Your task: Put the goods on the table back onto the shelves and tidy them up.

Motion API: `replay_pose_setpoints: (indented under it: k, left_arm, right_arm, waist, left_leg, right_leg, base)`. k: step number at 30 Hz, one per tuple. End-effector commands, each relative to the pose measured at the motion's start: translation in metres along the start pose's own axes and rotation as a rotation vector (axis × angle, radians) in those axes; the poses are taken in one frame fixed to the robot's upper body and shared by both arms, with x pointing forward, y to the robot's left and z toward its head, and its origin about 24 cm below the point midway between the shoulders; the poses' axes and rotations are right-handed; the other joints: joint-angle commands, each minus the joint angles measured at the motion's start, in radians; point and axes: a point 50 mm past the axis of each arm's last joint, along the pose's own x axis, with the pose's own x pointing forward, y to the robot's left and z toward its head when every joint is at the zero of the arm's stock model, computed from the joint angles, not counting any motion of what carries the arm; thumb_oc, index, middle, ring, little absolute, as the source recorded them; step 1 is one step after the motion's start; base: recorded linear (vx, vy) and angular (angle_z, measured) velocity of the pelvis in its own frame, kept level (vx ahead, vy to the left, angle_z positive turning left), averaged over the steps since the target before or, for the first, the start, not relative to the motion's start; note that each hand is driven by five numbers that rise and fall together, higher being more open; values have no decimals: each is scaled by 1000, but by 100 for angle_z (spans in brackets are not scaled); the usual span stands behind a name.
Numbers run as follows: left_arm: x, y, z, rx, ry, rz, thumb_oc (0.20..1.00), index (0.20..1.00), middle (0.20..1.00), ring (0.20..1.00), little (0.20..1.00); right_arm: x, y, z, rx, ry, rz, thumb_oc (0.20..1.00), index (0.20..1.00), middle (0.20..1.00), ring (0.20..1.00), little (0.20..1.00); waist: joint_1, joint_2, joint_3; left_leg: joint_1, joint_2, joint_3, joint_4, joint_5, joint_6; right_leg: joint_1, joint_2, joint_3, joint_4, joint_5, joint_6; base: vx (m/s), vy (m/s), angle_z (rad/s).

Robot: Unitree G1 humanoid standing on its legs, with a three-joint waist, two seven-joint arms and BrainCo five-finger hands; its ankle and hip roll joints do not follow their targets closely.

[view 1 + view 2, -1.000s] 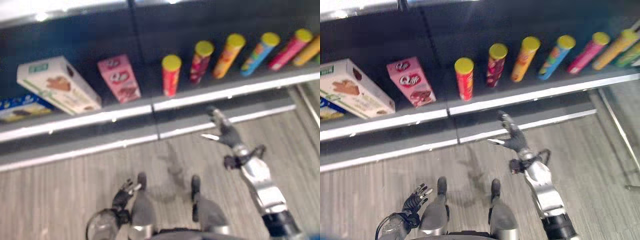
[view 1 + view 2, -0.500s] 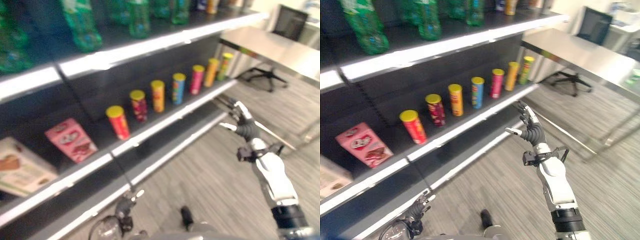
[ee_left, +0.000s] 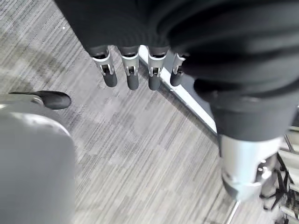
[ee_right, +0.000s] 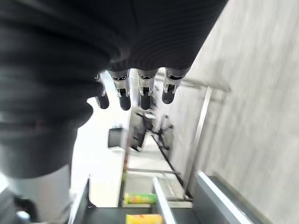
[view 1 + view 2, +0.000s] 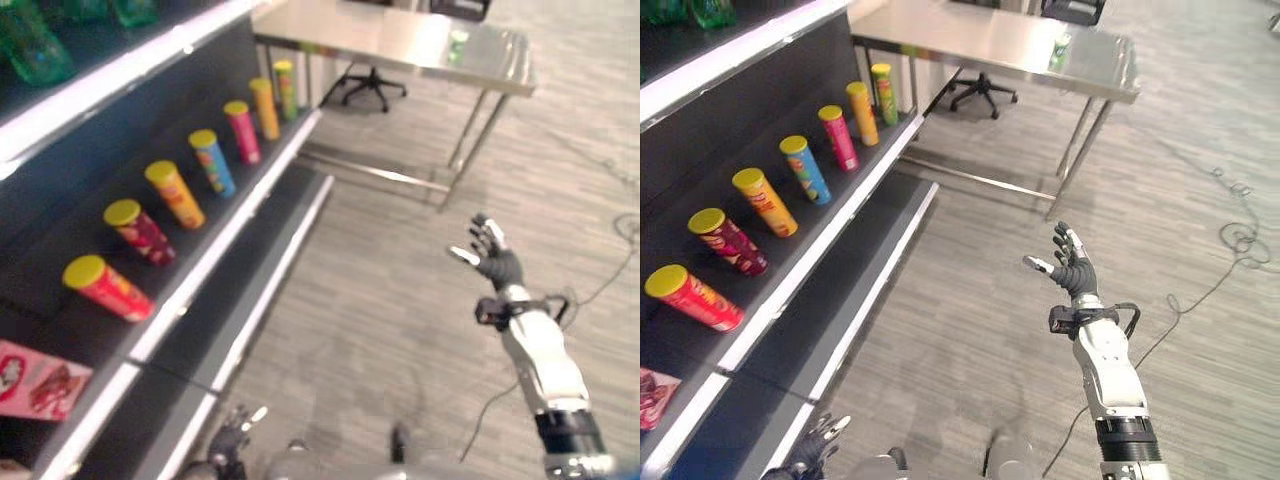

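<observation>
A steel table [image 5: 980, 35] stands at the far end of the floor, with a small green item [image 5: 1061, 47] lying on its top. Along the left runs a dark shelf [image 5: 810, 255] carrying a row of several chip cans with yellow lids, from a red can [image 5: 690, 296] to a green can [image 5: 883, 92]. A pink box [image 5: 35, 378] sits at the near end of that shelf, beside the red can. My right hand [image 5: 1075, 278] is raised over the floor, open and holding nothing. My left hand [image 5: 812, 452] hangs low by the shelf base; its fingers [image 3: 131, 77] are straight and hold nothing.
Green bottles [image 5: 30, 45] stand on the upper shelf. A black office chair [image 5: 978, 90] is under the steel table. Grey striped floor lies between the shelf and the table.
The camera has swung right, from the shelf front toward the floor and the steel table. My right hand stays raised and open; my left hand stays low.
</observation>
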Motion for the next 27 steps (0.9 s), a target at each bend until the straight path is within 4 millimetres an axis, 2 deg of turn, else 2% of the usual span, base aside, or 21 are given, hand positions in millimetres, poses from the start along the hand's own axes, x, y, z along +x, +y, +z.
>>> replay_pose_setpoints:
  k: [1,3,4,5,6,7,8,9,13,16,17,18,19,20,22,24,26,27]
  left_arm:
    - [-3,-5,-2,11,-33,-28,1000,1000,1000,1000,1000]
    - [-4,-5,-2,-9,-41,-15,1000,1000,1000,1000,1000]
    - [-3,-5,0,-18,-49,-13,1000,1000,1000,1000,1000]
    - [-1,-8,3,-22,-56,-13,1000,1000,1000,1000,1000]
    - [-1,-8,3,-22,-56,-13,1000,1000,1000,1000,1000]
    - [1,-12,6,-14,-62,-23,1000,1000,1000,1000,1000]
    - [1,-12,6,-14,-62,-23,1000,1000,1000,1000,1000]
    - [3,-16,8,9,-63,-47,1000,1000,1000,1000,1000]
    - [6,-21,9,27,-54,-62,1000,1000,1000,1000,1000]
    - [6,-23,10,40,-54,-73,1000,1000,1000,1000,1000]
    - [6,-26,10,35,-59,-77,1000,1000,1000,1000,1000]
    - [6,-26,10,35,-59,-78,1000,1000,1000,1000,1000]
    - [6,-26,9,34,-57,-77,1000,1000,1000,1000,1000]
    - [6,-25,8,23,-59,-71,1000,1000,1000,1000,1000]
    - [4,-23,2,26,-34,-62,1000,1000,1000,1000,1000]
    - [3,-21,-2,30,-17,-57,1000,1000,1000,1000,1000]
    - [0,-17,-4,41,-12,-50,1000,1000,1000,1000,1000]
    - [18,-74,49,-172,-237,-160,1000,1000,1000,1000,1000]
  right_arm:
    - [9,2,39,-24,-186,12,1000,1000,1000,1000,1000]
    - [10,6,35,-8,-170,25,1000,1000,1000,1000,1000]
    - [10,8,35,-12,-170,32,1000,1000,1000,1000,1000]
    - [7,6,33,-8,-165,19,1000,1000,1000,1000,1000]
    - [6,6,33,-8,-165,19,1000,1000,1000,1000,1000]
    - [5,4,35,-7,-176,5,1000,1000,1000,1000,1000]
    - [5,3,35,-8,-176,4,1000,1000,1000,1000,1000]
    - [4,2,35,-2,-181,1,1000,1000,1000,1000,1000]
    - [-2,-4,30,-3,-172,-14,1000,1000,1000,1000,1000]
    - [-2,-5,28,2,-168,-16,1000,1000,1000,1000,1000]
    - [0,-5,26,-1,-164,-12,1000,1000,1000,1000,1000]
    - [0,-5,26,-1,-165,-12,1000,1000,1000,1000,1000]
    - [3,-2,27,-16,-167,3,1000,1000,1000,1000,1000]
    - [14,10,35,-32,-188,52,1000,1000,1000,1000,1000]
    - [13,6,33,-45,-179,47,1000,1000,1000,1000,1000]
    - [14,8,31,-29,-170,51,1000,1000,1000,1000,1000]
    - [15,11,24,34,-152,57,1000,1000,1000,1000,1000]
    - [-178,11,-211,462,877,-265,1000,1000,1000,1000,1000]
  waist:
    - [67,-3,-14]
    - [108,-20,-14]
    - [125,-28,-12]
    - [117,-37,-3]
    - [117,-37,-3]
    - [101,-38,17]
    - [100,-36,20]
    - [81,-23,33]
    - [53,-11,29]
    - [50,-4,23]
    - [58,-1,24]
    - [58,-1,25]
    - [73,-4,29]
    - [111,-16,25]
    - [97,-4,-16]
    - [94,-2,-35]
    - [82,-2,-65]
    - [-6,23,-218]
  left_leg:
    - [-20,-28,-13,-136,105,-57]
    - [-39,-8,27,-136,109,-63]
    - [-44,-3,34,-136,108,-62]
    - [-49,2,27,-136,119,-63]
    - [-50,2,27,-136,119,-63]
    - [-44,6,16,-136,128,-61]
    - [-41,7,13,-136,127,-62]
    - [-35,14,-4,-136,130,-55]
    - [-27,33,-9,-136,142,-57]
    - [-18,36,-21,-136,146,-56]
    - [-5,24,-52,-111,158,-58]
    - [-5,24,-53,-109,157,-58]
    - [-19,7,-112,-59,156,-64]
    - [-34,-19,-208,-59,124,-54]
    - [-8,-9,-164,-108,131,-49]
    - [3,-13,-162,-128,134,-48]
    - [15,-33,-157,-136,108,-40]
    - [-12,-70,-179,-136,84,-32]
  right_leg:
    - [196,-22,-106,-229,133,-5]
    - [232,-21,-146,-265,139,-2]
    - [216,-7,-130,-276,118,-6]
    - [170,21,-95,-276,97,-16]
    - [170,21,-95,-276,97,-16]
    - [143,46,-70,-276,83,-22]
    - [148,47,-73,-276,82,-22]
    - [136,71,-62,-276,71,-23]
    - [131,95,-55,-276,69,-21]
    - [130,108,-48,-276,66,-19]
    - [130,111,-37,-276,74,-19]
    - [131,111,-37,-276,73,-19]
    - [128,110,-23,-276,76,-21]
    - [109,107,26,-276,83,-24]
    - [100,113,42,-276,90,-26]
    - [98,112,43,-276,86,-26]
    - [88,102,42,-276,88,-34]
    - [-32,134,89,-276,97,-39]
  base:
    - [-98,-86,-126]
    - [-99,-130,-163]
    - [-67,-174,-164]
    - [-19,-118,-127]
    - [28,-169,-109]
    - [29,-103,-12]
    - [39,-202,52]
    - [11,-153,51]
    - [7,-142,23]
    - [15,-120,13]
    - [3,-130,9]
    - [-20,-117,13]
    - [-79,-117,8]
    - [-81,-110,-19]
    - [23,20,-86]
    - [67,87,-34]
    - [38,101,2]
    - [10,32,-12]
